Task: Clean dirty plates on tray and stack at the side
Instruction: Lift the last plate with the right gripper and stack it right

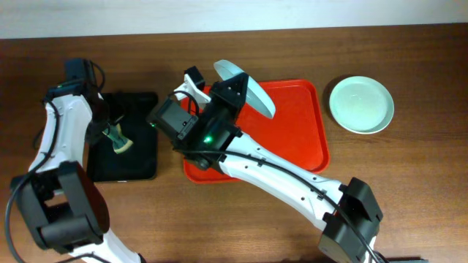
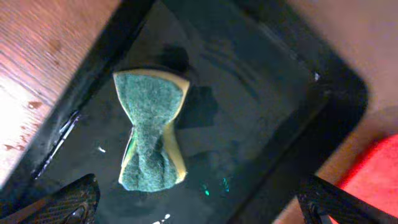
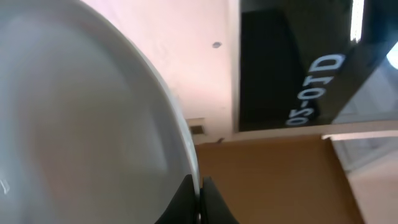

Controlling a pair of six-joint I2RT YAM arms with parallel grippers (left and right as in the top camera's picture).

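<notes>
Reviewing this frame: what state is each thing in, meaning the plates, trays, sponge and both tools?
held plate: lifted over the red tray, steeply tilted.
side plate: flat on the table, no smear visible.
red tray: visible part bare.
sponge: lying loose on the black tray, crumpled at the middle.
black tray: wet-looking.
left tool: open, over the sponge.
right tool: shut on the held plate's rim.

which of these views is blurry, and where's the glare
Right wrist: the plate is so close to the lens that it shows as a soft, out-of-focus grey mass, while the background behind it is crisper. Left wrist: the sponge is fairly sharp, small glints show on the shiny black tray, and the table at left is washed out. Overhead: evenly lit and sharp, with only soft shadows.
</notes>
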